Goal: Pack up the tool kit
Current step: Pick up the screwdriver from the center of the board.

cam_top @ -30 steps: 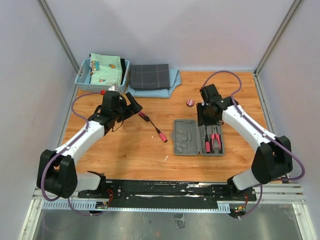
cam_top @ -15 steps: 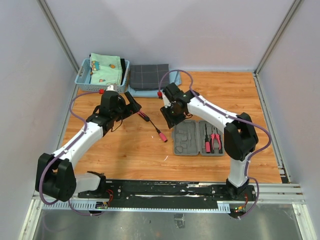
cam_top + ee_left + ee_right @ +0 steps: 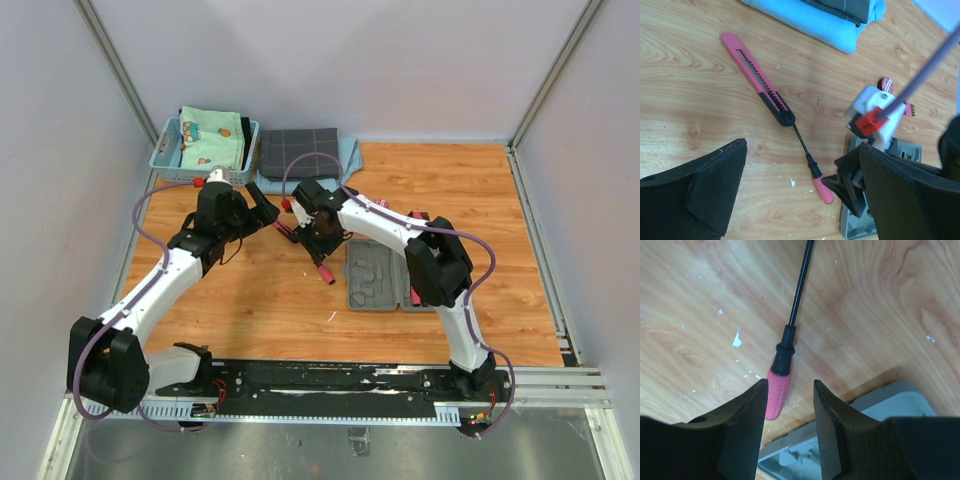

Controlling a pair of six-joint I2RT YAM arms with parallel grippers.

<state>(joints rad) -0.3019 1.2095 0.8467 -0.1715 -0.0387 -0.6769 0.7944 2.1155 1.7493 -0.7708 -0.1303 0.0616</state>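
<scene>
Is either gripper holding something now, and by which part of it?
Nothing is held. The left gripper is open and empty; the right gripper stands open over the handle of the screwdriver.

The screwdriver point(image 3: 811, 162) lies left of the case point(image 3: 372, 275), with the knife point(image 3: 757, 80) just behind it.

We are looking at a wooden table point(image 3: 250, 300) carrying a light blue basket point(image 3: 158, 155) at its far left corner. A mint green printed cloth point(image 3: 212, 138) is lying folded inside the basket. Just beside the basket, a dark grey checked cloth point(image 3: 299, 152) is resting folded on a light blue cloth point(image 3: 347, 160), which is sticking out along its right and near edges. We are noticing small white specks point(image 3: 737, 340) dotting the wood. Pale walls point(image 3: 330, 60) are enclosing the table on three sides.
</scene>
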